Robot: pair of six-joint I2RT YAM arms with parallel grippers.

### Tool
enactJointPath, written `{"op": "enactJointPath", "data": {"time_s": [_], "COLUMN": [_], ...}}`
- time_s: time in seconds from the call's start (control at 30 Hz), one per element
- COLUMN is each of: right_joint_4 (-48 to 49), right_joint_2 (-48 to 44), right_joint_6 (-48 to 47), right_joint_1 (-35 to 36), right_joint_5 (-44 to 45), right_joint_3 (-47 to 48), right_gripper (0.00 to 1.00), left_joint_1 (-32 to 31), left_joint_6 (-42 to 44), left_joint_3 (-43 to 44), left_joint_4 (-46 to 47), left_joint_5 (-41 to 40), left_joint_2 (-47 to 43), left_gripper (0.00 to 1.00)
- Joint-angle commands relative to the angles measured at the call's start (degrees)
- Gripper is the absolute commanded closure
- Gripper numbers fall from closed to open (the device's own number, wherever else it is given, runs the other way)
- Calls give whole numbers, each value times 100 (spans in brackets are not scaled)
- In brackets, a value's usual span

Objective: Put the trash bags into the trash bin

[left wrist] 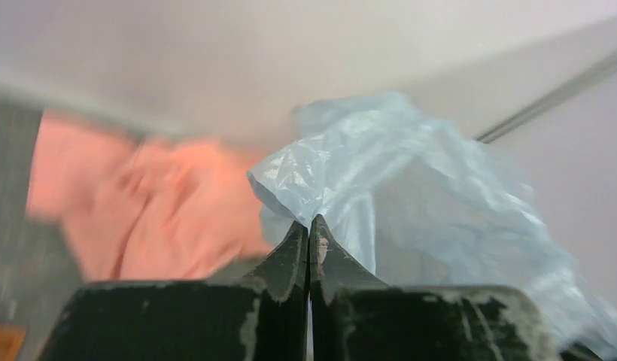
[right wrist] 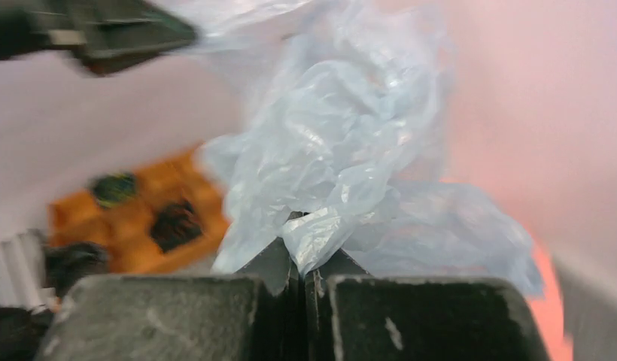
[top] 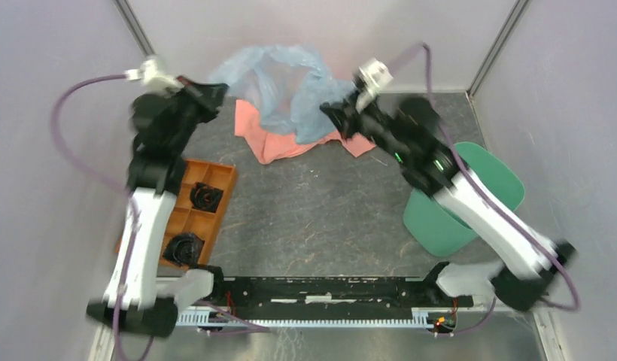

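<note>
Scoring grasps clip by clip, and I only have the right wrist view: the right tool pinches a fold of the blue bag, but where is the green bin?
Observer: The top view shows the trash bin at the right, partly under the right arm, well apart from the trash bag.
Operator: Does the left tool hold the bag too?
Observer: The left wrist view shows the left tool shut, with the film running into its tips.
Operator: What lies under the bag?
Observer: From above, it hangs between the left tool and the right tool, over a pink cloth.
</note>
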Motion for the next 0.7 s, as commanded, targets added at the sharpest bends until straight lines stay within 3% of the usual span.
{"op": "enactJointPath", "data": {"time_s": [0.0,0.07,0.2,0.27,0.33,0.43,0.53,0.6,0.67], "right_joint_4": [1135,1866,762,1461,1493,680,-49,216,1089], "right_joint_2": [-2041,-2077,-488,-542,-842,-928,-859,-1217,-1893], "right_joint_6": [-1546,-1480,-639,-1,74,-472,-1109,-1371,-1542], "right_joint_1": [878,848,687,685,652,549,568,752,955], "right_joint_5": [1563,1877,115,-590,-428,-187,-31,-166,-492], "right_joint_3": [-1455,-2650,-3434,-4304,-4233,-2649,-401,163,-281], "right_gripper": [100,100,100,100,100,100,100,100,100], "left_joint_1": [-9,-6,0,-5,-3,0,0,-1,-27], "left_joint_6": [674,373,248,214,260,578,786,783,760], "left_joint_3": [-247,-1117,-2817,-3551,-3646,-2567,-329,432,701], "left_joint_4": [1015,636,-502,-476,-344,-121,-175,334,728], "left_joint_5": [-97,-556,287,37,-423,-499,-17,505,608], "left_joint_2": [-1738,-1857,-982,-1459,-2166,-2191,-1617,-1711,-1899], "left_gripper": [98,98,98,98,98,98,98,98,98]}}
